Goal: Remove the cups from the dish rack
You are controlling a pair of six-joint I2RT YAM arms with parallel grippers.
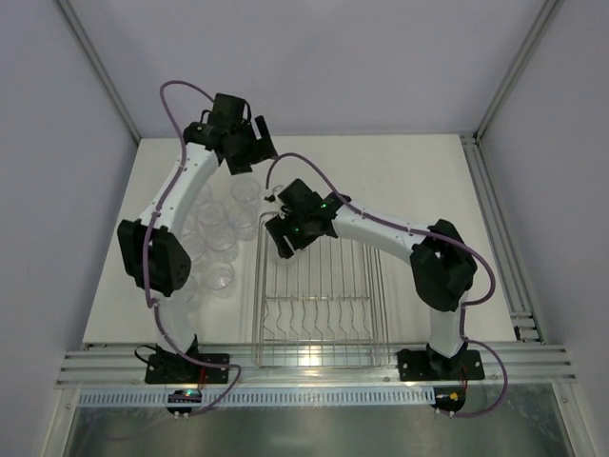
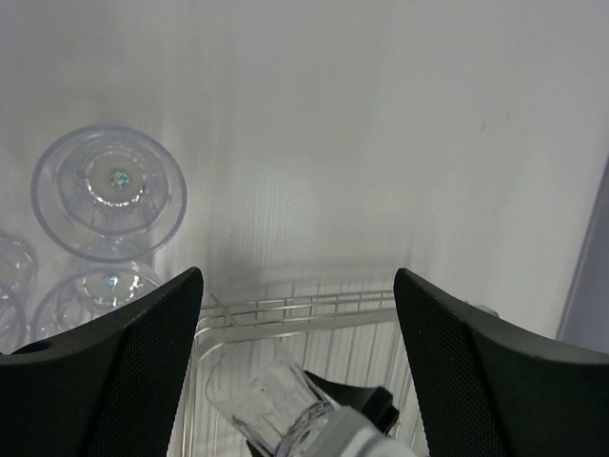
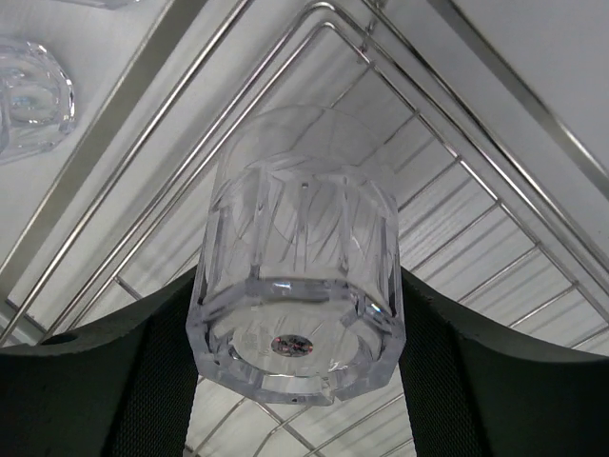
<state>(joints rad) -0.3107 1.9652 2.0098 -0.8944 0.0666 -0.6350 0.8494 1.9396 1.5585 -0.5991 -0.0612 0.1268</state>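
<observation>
We see a white table [image 1: 419, 190] with the silver wire dish rack [image 1: 343, 276] at its near middle. Over the rack's far left corner, the right gripper [image 3: 297, 324] pinches a faceted cup [image 3: 297, 257] between its fingers, the cup's base toward the wrist camera. Whether it clears the wires we cannot tell. The left gripper [image 2: 297, 276] hangs above the table just beyond the rack, fingers spread wide. A cluster of clear cups [image 1: 221, 243] stands on the table left of the rack.

Silver wire dish rack [image 1: 319, 286], thin parallel bars. Left of the rack, cups [image 1: 220, 276]: clear, faceted. The cup [image 3: 297, 286] at the rack's far-left corner: clear, cut ribs, base dot poss. reddish. Arms [image 1: 190, 188]: white w/ black joints.
</observation>
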